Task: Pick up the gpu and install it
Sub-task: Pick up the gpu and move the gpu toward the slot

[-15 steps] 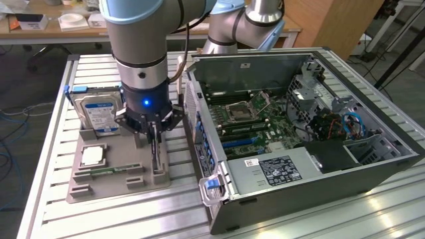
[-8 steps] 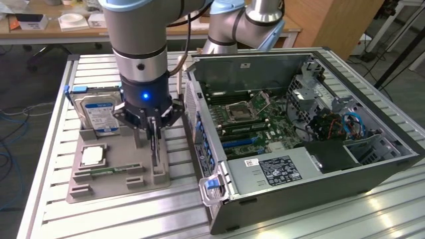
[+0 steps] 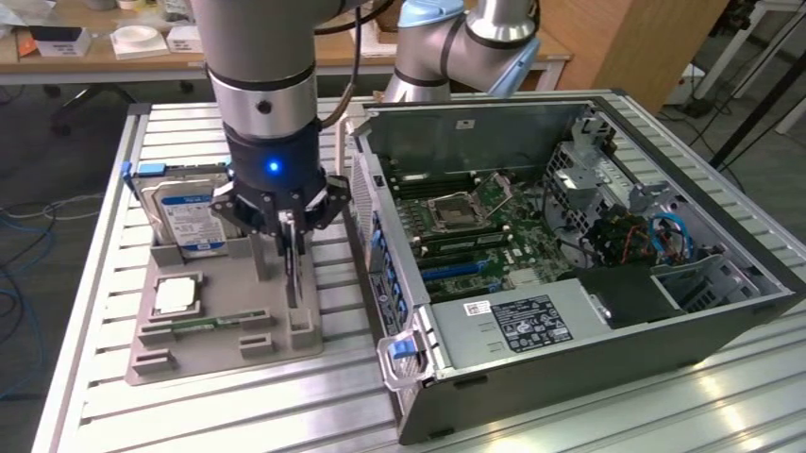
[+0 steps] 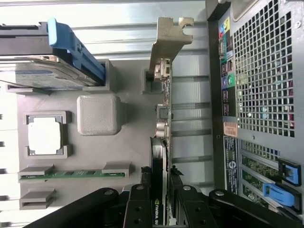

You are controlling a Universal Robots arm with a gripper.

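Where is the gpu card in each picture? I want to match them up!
Exterior view: the gpu hangs on edge above the gray holder, under the gripper, on the exterior view's left of the computer case.
Wrist view: the gpu shows edge-on, a thin strip between the holder's blocks and the case's vented wall.
Shared landmark: the silver square chip lying in the holder.

A robotics lab, by the look of it: a robot arm (image 3: 259, 66), its claw (image 3: 291, 241) closed on the gpu (image 3: 293, 281), hangs over a worktop (image 3: 101, 396) of ribbed aluminium rails, where an open computer case (image 3: 605, 396) lies beside a grey parts tray (image 3: 214, 354). A second arm (image 3: 466, 42) stands behind, and a cluttered wooden desk (image 3: 75, 61) and loose floor cables (image 3: 25, 217) lie beyond
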